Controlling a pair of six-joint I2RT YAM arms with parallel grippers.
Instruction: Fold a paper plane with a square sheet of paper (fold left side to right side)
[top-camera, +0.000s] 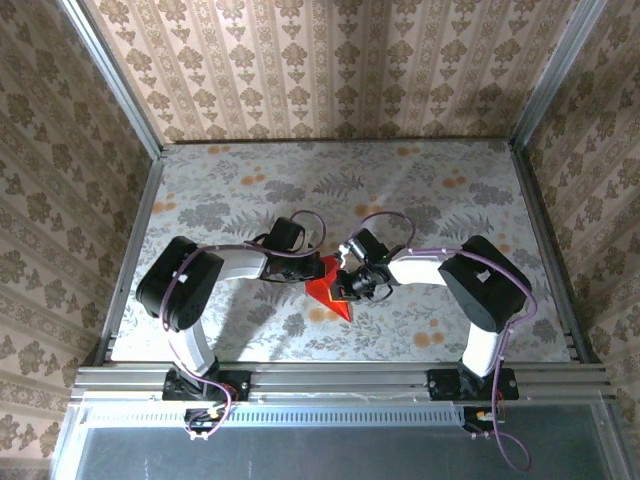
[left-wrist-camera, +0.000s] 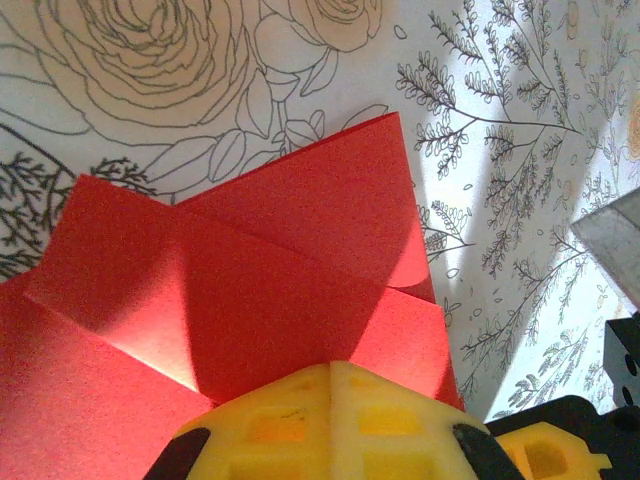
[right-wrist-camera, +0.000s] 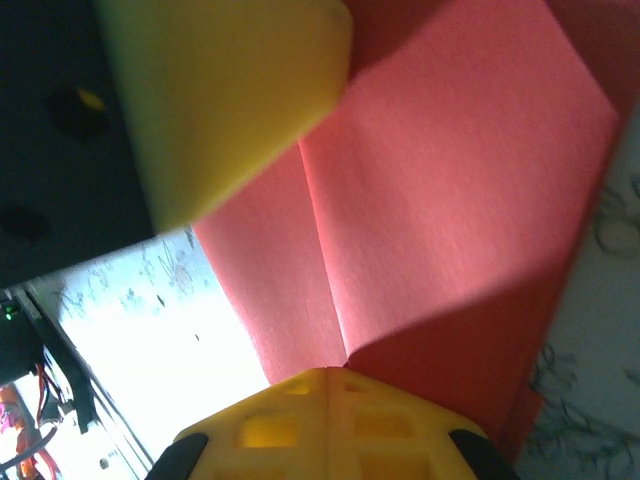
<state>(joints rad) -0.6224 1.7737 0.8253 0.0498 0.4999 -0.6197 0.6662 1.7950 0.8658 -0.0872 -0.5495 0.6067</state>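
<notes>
The red sheet of paper (top-camera: 328, 296) lies folded in the middle of the table, its pointed end toward the near edge. In the left wrist view the paper (left-wrist-camera: 300, 250) shows overlapping flaps and creases. My left gripper (left-wrist-camera: 332, 366) is shut, its yellow fingertips down on the paper's far part; from above the left gripper (top-camera: 320, 266) sits at the paper's left top corner. My right gripper (right-wrist-camera: 328, 373) is shut too, its tips resting on a straight crease of the paper (right-wrist-camera: 450, 200). From above the right gripper (top-camera: 349, 284) is on the paper's right side, close beside the left one.
The table (top-camera: 450, 200) wears a floral cloth and is fenced by metal rails (top-camera: 340, 378) and wallpapered walls. The left gripper's yellow finger (right-wrist-camera: 230, 90) looms close at the top left of the right wrist view. Both arms reach inward from the near edge.
</notes>
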